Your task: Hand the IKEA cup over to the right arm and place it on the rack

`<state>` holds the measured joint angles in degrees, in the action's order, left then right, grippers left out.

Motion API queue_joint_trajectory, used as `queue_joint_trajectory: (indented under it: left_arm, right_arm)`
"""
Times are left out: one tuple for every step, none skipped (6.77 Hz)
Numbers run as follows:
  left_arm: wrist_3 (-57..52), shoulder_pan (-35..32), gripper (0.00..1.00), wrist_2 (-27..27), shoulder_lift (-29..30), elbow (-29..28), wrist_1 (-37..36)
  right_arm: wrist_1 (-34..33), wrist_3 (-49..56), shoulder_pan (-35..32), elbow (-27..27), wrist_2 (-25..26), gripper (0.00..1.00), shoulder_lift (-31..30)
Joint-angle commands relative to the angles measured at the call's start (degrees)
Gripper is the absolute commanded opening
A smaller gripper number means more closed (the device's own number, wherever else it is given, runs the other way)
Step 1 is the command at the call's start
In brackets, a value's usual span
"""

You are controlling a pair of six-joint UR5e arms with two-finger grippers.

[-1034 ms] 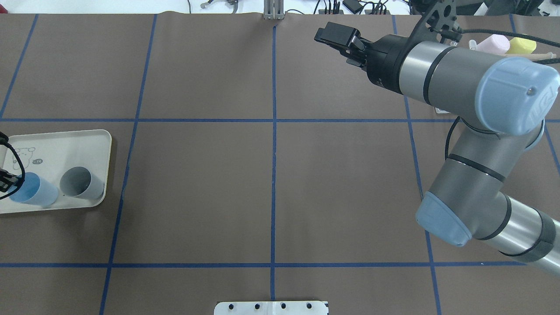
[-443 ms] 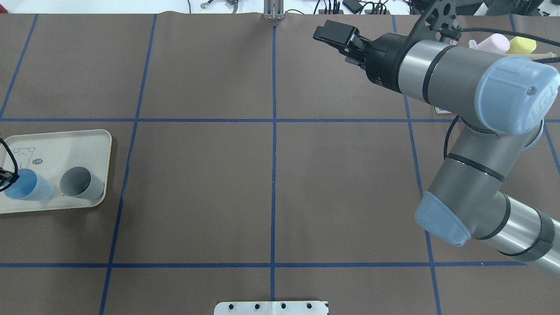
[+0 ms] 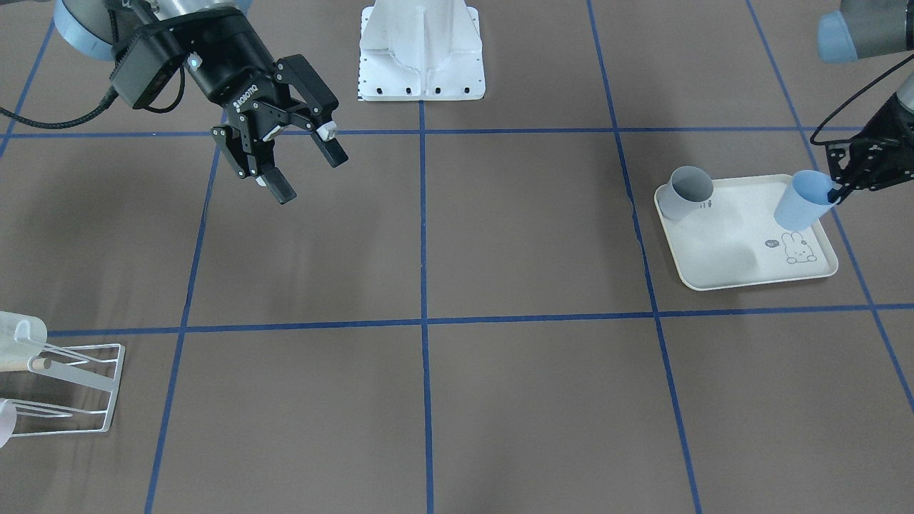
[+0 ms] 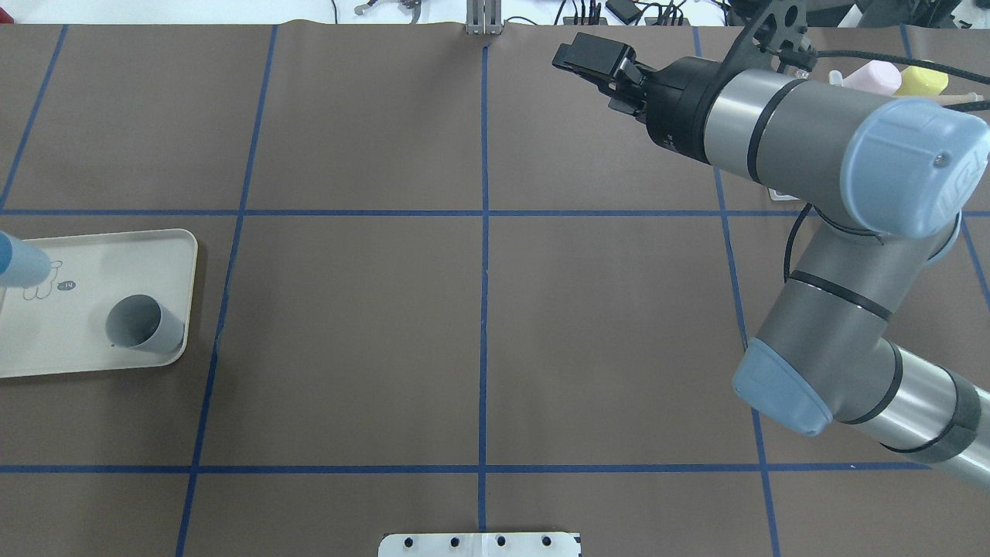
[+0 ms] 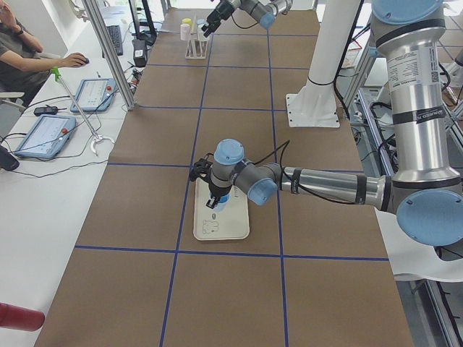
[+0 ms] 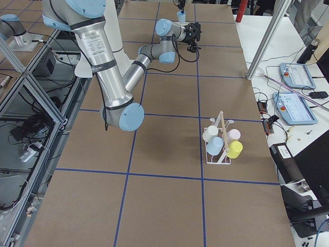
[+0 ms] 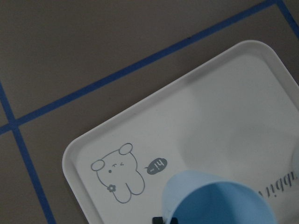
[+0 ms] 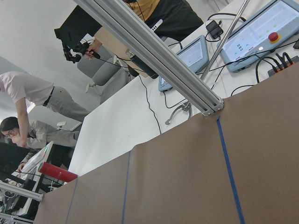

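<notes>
slippage risk: left gripper (image 3: 837,191) clamped only on rim of tilted blue cup (image 3: 798,207); right gripper (image 3: 311,178), jaws apart, well off right.

Silver-grey right arm (image 4: 797,139) has light-blue joint caps (image 4: 913,166), black ROBOTIQ-marked end effector (image 3: 312,176), black cable (image 3: 43,125)

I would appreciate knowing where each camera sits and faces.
Front-facing: opposite robot, facing it; open right end effector, left end effector gripping pale blue plastic cup.
Overhead: behind robot, looking down; right arm.
Exterior left: left end of brown table; left arm nearest.
Exterior right: right end; white wire rack.
Left wrist: down onto cream rabbit-print tray.
Right wrist: outward at desks; robot unseen.
Front-facing, overhead share grey plastic cup.
</notes>
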<state>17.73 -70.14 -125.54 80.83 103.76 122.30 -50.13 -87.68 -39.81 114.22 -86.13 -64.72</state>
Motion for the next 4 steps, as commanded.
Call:
queue_joint_trajectory:
  left_arm:
    - [10.9,-3.2,0.0,0.4,7.9,-0.7,-0.2]
    - [15.9,-3.2,0.0,2.2,12.9,-1.8,0.5]
    - [21.1,-2.9,0.0,3.4,17.5,-3.5,0.9]
    - [25.3,-2.6,0.0,3.5,19.8,-4.7,3.9]
  right_arm:
    - [0.1,-1.1,0.0,0.2,0.0,1.0,0.1]
    - [0.1,-1.4,0.0,0.2,0.0,1.0,0.1]
    - [0.1,-1.4,0.0,0.2,0.0,1.0,0.2]
    - [0.1,-1.4,0.0,0.1,0.0,1.0,0.1]
